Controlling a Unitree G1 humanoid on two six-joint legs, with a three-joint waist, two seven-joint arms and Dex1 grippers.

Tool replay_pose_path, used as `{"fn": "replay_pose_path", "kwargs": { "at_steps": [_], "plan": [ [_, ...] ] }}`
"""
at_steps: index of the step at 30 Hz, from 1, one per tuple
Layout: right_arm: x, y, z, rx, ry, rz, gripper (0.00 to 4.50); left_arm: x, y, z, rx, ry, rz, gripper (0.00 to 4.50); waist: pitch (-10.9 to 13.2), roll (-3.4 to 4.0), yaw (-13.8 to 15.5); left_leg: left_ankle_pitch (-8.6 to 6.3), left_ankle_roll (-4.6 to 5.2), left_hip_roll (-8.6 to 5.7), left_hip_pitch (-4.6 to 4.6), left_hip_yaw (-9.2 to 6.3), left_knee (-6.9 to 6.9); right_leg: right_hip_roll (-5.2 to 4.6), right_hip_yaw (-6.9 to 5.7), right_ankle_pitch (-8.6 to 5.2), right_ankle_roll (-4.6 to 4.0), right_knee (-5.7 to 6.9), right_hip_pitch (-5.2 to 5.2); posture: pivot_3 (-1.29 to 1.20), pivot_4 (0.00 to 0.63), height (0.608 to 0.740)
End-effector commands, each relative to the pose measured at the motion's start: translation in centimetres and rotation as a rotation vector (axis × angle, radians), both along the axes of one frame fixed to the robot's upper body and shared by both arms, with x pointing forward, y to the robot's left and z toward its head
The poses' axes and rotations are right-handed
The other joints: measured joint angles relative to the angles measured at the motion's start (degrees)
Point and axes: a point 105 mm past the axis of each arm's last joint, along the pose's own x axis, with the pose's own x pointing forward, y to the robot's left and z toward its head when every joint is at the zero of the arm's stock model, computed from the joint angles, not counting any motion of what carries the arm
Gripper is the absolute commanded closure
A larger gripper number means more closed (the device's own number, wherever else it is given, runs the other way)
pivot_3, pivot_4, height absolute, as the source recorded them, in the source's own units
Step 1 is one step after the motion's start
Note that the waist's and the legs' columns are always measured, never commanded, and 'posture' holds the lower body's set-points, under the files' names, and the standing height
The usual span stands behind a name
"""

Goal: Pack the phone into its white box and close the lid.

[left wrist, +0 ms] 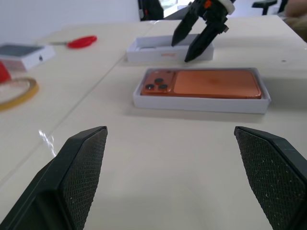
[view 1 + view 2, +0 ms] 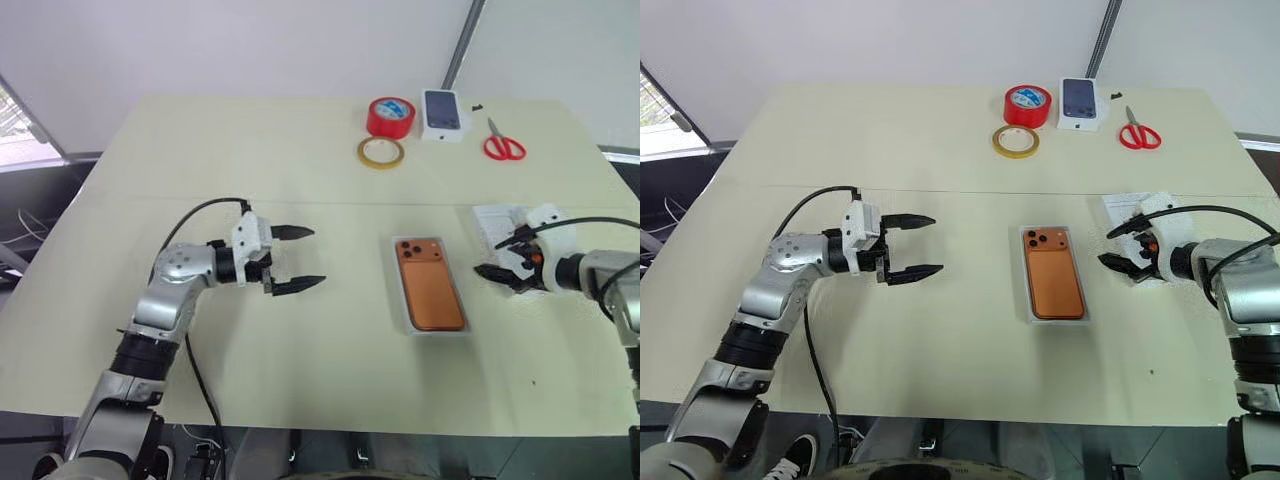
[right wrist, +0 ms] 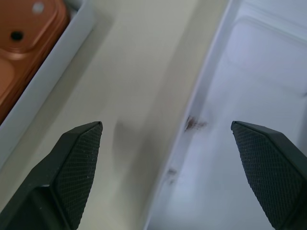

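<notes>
The orange phone [image 2: 430, 285] lies back up inside the shallow white box [image 1: 201, 103] at the middle of the table, its lens cluster at the far end. To its right, the white lid [image 2: 495, 222] lies open side up. My right gripper [image 3: 167, 123] is open and hangs just over the lid's left edge, one finger over the lid and one over bare table; nothing is between them. My left gripper [image 2: 318, 257] is open and empty, held level to the left of the box and pointing at it across a stretch of table.
At the far edge of the table [image 2: 250, 150] sit a red tape roll [image 2: 390, 117], a yellow tape ring [image 2: 381, 152], a small white box with a phone picture [image 2: 445, 113] and red scissors [image 2: 503, 145].
</notes>
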Motion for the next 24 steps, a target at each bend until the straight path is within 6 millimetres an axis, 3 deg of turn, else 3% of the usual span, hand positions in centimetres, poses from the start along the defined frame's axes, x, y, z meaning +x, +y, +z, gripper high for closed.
{"fn": "replay_pose_path", "kwargs": {
  "at_steps": [1, 10, 24],
  "plan": [
    [0.3, -0.5, 1.7, 0.024, 0.010, -0.084, 0.00, -0.9, 0.5, 1.2, -0.015, -0.081, -0.036, 0.05, 0.00, 0.03, -0.29, 0.00, 0.00, 0.00, 0.00, 0.00, 0.00, 0.00, 0.00, 0.00, 0.00, 0.00, -0.01, 0.00, 0.150, 0.740],
    [0.1, 0.9, 1.5, 0.078, 0.173, -0.125, 0.00, -3.6, 1.4, -0.2, 0.025, -0.123, -0.091, 0.05, 0.03, 0.12, -0.40, 0.00, 0.00, 0.02, 0.00, 0.01, -0.05, -0.01, 0.01, 0.00, -0.01, 0.01, -0.05, 0.00, 0.150, 0.740],
    [1.8, 0.4, 1.0, -0.026, 0.221, -0.143, 0.00, -5.3, 0.4, -1.3, -0.005, -0.081, -0.056, 0.05, 0.03, 0.15, -0.38, -0.04, 0.06, 0.02, -0.02, 0.04, -0.06, -0.02, 0.00, 0.00, -0.01, -0.03, -0.05, 0.00, 0.150, 0.740]
  ]
}}
